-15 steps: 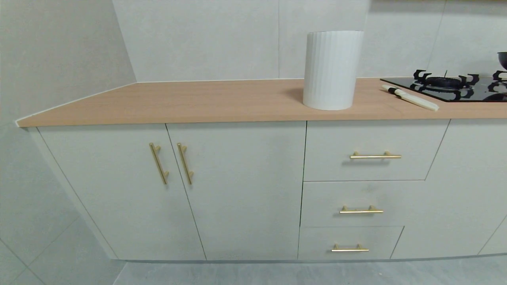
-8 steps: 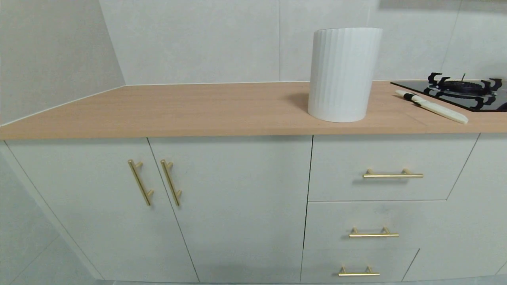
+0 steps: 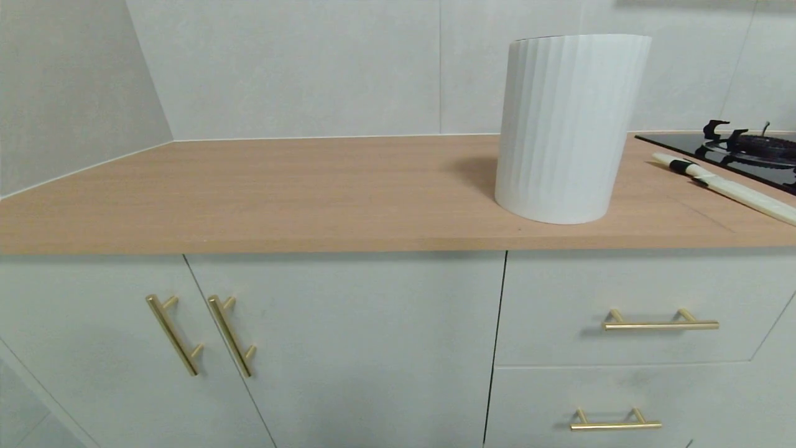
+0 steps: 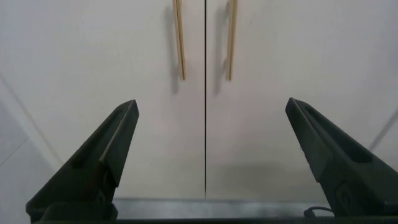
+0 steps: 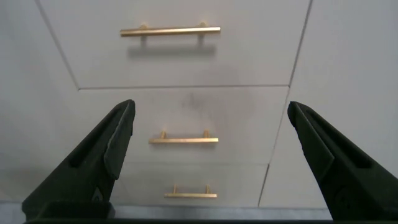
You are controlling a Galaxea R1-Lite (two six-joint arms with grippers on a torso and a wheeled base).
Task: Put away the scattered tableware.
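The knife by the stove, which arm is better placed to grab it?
Probably the right. The knife lies at the counter's right end beside the stove; the right gripper, open, faces the drawers, the left gripper the cupboard doors farther left.

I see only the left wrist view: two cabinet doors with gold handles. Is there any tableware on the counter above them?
Observer: No, but a cream utensil with a black band lies farther right on the wooden counter, between a white ribbed container and the hob.
Operator: Is the right gripper free to take it?
Observer: The right gripper is open and empty, and it faces the drawers below the counter.
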